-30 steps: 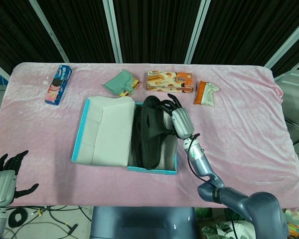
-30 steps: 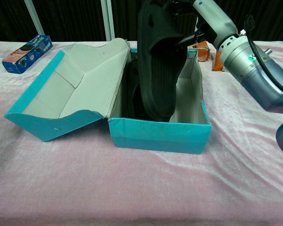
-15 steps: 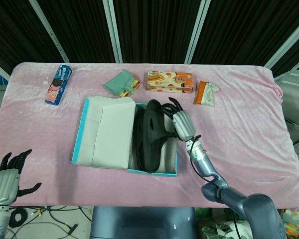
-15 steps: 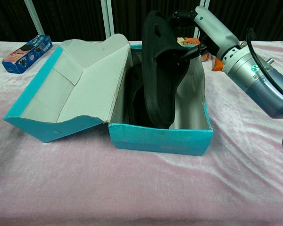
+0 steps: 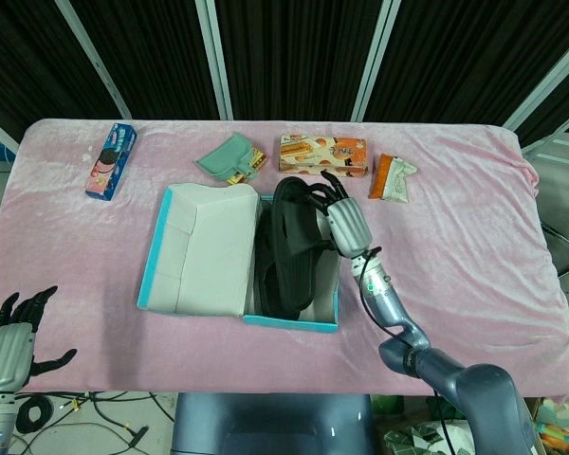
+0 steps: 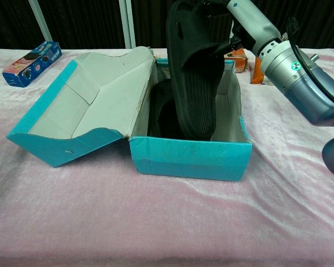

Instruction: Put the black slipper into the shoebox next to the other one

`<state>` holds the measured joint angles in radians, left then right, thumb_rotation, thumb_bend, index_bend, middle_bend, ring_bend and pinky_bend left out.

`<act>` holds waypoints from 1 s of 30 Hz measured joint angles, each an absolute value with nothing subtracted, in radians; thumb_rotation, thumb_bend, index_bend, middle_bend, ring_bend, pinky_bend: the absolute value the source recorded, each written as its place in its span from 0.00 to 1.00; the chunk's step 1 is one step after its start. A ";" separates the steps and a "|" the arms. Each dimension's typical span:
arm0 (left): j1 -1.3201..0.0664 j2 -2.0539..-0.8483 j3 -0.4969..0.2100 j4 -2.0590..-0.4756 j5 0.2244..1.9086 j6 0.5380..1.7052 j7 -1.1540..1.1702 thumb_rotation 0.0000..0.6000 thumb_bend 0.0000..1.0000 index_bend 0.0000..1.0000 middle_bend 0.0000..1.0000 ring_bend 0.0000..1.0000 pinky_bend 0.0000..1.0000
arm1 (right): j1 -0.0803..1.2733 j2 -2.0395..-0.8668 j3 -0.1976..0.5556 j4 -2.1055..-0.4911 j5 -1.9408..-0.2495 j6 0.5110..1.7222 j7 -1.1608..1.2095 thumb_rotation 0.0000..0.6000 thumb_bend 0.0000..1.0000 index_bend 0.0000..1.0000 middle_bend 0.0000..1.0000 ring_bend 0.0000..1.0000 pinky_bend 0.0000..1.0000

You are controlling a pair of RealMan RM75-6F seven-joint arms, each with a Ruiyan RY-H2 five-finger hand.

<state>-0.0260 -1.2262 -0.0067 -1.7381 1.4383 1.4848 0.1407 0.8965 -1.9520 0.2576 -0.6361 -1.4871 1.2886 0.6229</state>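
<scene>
The teal shoebox (image 5: 294, 322) (image 6: 189, 161) stands open mid-table, its grey-lined lid (image 5: 204, 251) (image 6: 94, 100) folded out to the left. One black slipper (image 6: 162, 114) lies inside against the left wall, mostly hidden. My right hand (image 5: 344, 223) (image 6: 250, 25) grips the strap end of the second black slipper (image 5: 294, 251) (image 6: 193, 83), which stands steeply tilted, heel down inside the box, footbed facing the chest camera. My left hand (image 5: 14, 341) hangs off the table's near left corner, fingers spread, holding nothing.
Along the far side lie a blue cookie pack (image 5: 111, 161) (image 6: 32, 64), a teal pouch (image 5: 229, 158), an orange biscuit box (image 5: 323, 154) and an orange snack packet (image 5: 391, 177). A pink cloth (image 5: 474, 246) covers the table.
The right hand has shifted slightly toward the far side with the slipper, whose heel has slid slightly to the right in the box. The left hand barely moved.
</scene>
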 measured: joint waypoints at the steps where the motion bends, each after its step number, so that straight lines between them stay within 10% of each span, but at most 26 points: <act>1: -0.027 -1.226 -0.007 -1.738 1.438 1.483 0.141 1.00 0.00 0.10 0.15 0.16 0.00 | 0.897 -1.953 0.258 -0.628 -1.486 1.288 0.625 1.00 0.08 0.57 0.52 0.25 0.10; 23: -0.029 -1.220 -0.012 -1.749 1.440 1.485 0.148 1.00 0.00 0.10 0.15 0.16 0.00 | 0.859 -1.896 0.152 -0.690 -1.522 1.168 0.670 1.00 0.02 0.57 0.44 0.18 0.10; 30: -0.029 -1.221 -0.013 -1.744 1.439 1.484 0.144 1.00 0.00 0.10 0.15 0.16 0.00 | 0.866 -1.811 0.144 -0.825 -1.507 1.073 0.630 1.00 0.01 0.26 0.21 0.04 0.08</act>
<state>-0.0287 -1.2208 -0.0133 -1.7439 1.4386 1.4839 0.1437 0.8657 -1.8110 0.1437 -0.8252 -1.5068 1.0729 0.6302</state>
